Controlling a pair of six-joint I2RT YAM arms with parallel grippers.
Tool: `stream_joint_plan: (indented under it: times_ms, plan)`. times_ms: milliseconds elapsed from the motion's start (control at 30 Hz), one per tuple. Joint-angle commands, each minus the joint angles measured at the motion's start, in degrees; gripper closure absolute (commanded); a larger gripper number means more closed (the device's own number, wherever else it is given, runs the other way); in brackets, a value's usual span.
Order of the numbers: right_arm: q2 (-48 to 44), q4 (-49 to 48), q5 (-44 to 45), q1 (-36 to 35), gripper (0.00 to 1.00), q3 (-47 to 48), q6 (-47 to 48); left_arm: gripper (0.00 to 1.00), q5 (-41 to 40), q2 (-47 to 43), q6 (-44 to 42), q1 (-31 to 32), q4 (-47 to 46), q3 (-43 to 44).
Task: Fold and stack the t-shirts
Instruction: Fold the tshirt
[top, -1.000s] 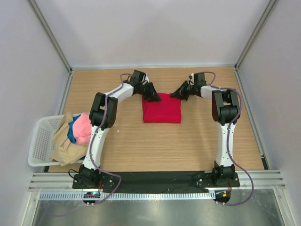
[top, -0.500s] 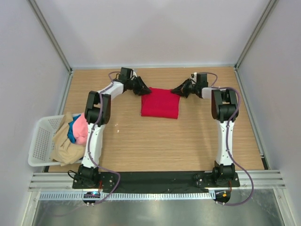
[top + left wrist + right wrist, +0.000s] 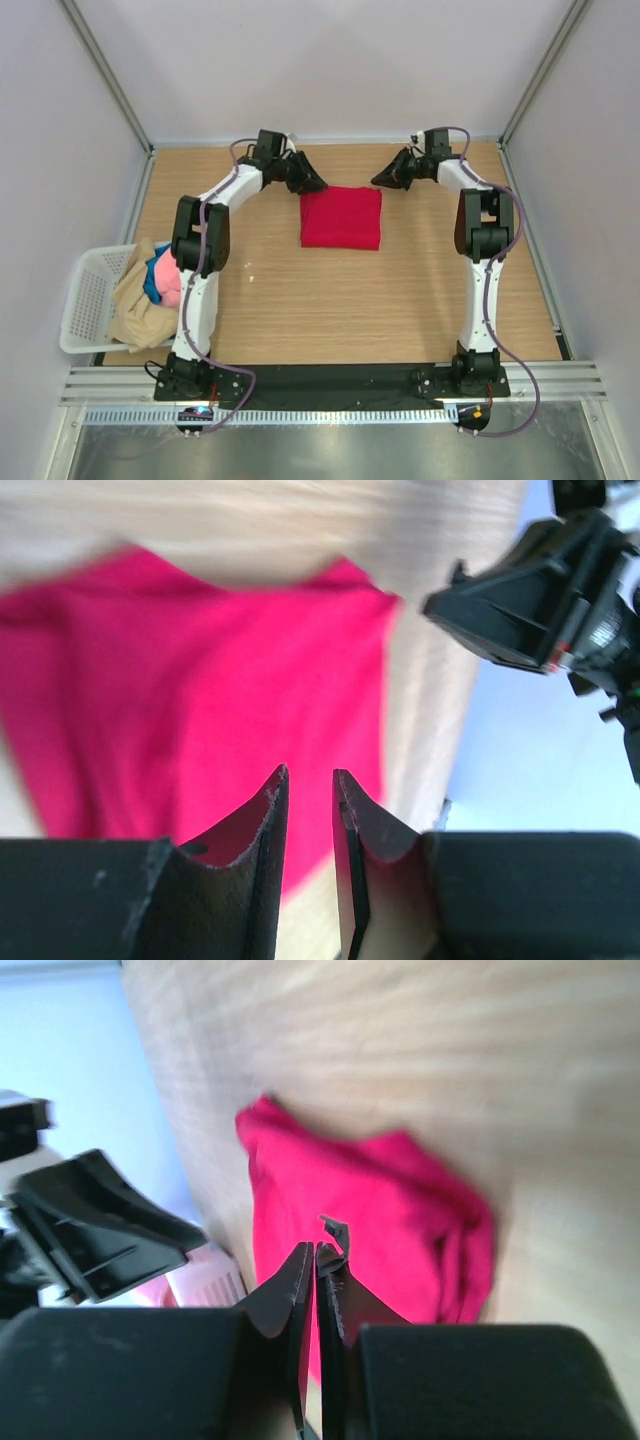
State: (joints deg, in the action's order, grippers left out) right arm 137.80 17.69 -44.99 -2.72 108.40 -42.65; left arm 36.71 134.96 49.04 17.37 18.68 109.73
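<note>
**Red t-shirt [image 3: 341,217] folded, nothing gripped**

Counts one red t-shirt, flat on the wooden table [image 3: 350,310]. Three more, pink [image 3: 170,285], blue [image 3: 152,281] and beige [image 3: 135,312], heaped in one white basket [image 3: 85,300] well left of it. Left gripper [image 3: 318,186] just beside its far left corner, fingers slightly apart, empty. Right gripper [image 3: 378,182] beside its far right corner, fingers all but closed, empty.

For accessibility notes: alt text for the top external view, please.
A folded red t-shirt lies on the wooden table, left gripper and right gripper at its far corners. A white basket at left holds pink, blue and beige shirts.
</note>
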Motion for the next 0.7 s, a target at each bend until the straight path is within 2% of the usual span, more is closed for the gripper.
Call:
stream_joint_plan:
  times_ms: [0, 67, 167, 300, 400, 533, 667]
  plan:
    - [-9.11, 10.42, -0.36, -1.76, 0.88, -1.95, 8.36, 0.75, -0.23, -8.56, -1.22, 2.32, 1.19, -3.45]
    - [-12.19, 12.53, -1.15, -4.04, 0.88, -6.15, 10.74, 0.76, 1.26, -8.74, -0.61, 3.81, 0.66, -5.22]
    - [-14.13, 10.79, -4.83, -6.68, 0.89, -12.83, 12.86, 0.79, 1.88, -9.44, 0.53, 5.66, -2.14, -10.49]
    - [-12.38, 10.34, -7.91, -8.97, 0.96, -17.34, 15.4, 0.81, 0.65, -10.24, 0.45, 6.19, -5.4, -17.87]
    - [-10.71, 9.38, -9.14, -8.79, 0.99, -20.41, 16.11, 0.82, -0.94, -10.07, -3.24, 6.1, -5.23, -22.62]
    - [-10.44, 9.29, -8.62, -7.39, 0.99, -24.37, 18.13, 0.85, -2.6, -9.27, -7.9, 5.31, -0.94, -24.39]
    - [-12.99, 11.46, -6.87, -6.24, 0.99, -27.72, 20.4, 0.84, -4.1, -12.33, -13.86, 5.4, 5.11, -22.12]
